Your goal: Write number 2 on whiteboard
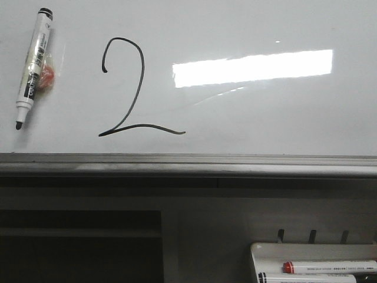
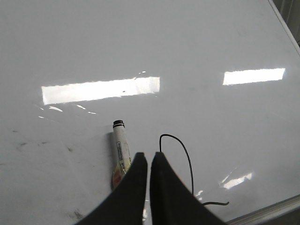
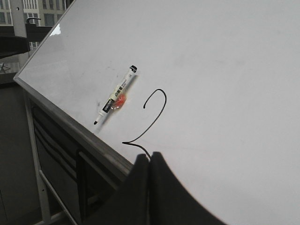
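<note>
The whiteboard (image 1: 265,118) fills the front view, with the number 2 (image 1: 142,68) drawn on it in thin black line, left of a bright light reflection. A white marker (image 1: 34,65) with a black cap end lies on the board left of the digit, its tip pointing toward the rail. No gripper shows in the front view. In the left wrist view my left gripper (image 2: 150,154) is shut and empty, above the board between the marker (image 2: 121,150) and the number 2 (image 2: 187,161). My right gripper (image 3: 149,155) is shut and empty, near the base stroke of the number 2 (image 3: 161,107).
A grey metal rail (image 1: 188,165) runs along the board's lower edge. Below it at the right is a small white tray (image 1: 259,253) holding markers (image 1: 330,267). Dark shelf openings lie under the board at the left.
</note>
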`<state>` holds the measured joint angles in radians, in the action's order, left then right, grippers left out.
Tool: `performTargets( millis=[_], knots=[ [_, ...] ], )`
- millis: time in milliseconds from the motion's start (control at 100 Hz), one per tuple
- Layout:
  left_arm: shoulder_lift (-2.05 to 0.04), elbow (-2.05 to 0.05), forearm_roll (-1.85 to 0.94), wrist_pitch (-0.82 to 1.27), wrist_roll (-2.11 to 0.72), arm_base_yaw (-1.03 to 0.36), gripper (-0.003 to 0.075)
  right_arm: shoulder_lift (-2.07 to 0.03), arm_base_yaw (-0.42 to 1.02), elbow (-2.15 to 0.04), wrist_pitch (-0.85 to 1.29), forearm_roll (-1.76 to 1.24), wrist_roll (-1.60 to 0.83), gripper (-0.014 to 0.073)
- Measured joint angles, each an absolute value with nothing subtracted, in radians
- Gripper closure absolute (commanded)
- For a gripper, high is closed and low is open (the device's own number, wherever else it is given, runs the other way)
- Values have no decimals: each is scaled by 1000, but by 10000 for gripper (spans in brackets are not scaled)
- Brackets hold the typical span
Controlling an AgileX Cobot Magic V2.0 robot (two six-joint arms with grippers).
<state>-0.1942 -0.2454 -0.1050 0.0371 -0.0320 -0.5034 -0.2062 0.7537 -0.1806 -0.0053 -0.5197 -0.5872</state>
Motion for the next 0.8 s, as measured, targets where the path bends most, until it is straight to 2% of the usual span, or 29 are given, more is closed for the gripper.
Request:
performTargets(
  millis=[510, 650, 800],
  knots=[
    [-194, -243, -95, 37, -32, -494, 741, -206, 754, -181, -5, -519, -587, 654],
    [-194, -243, -61, 37, -26, -418, 741, -206, 754, -181, -5, -519, -587, 654],
    [-193, -241, 26, 37, -24, -273, 741, -206, 754, -181, -5, -519, -587, 654]
  ],
)
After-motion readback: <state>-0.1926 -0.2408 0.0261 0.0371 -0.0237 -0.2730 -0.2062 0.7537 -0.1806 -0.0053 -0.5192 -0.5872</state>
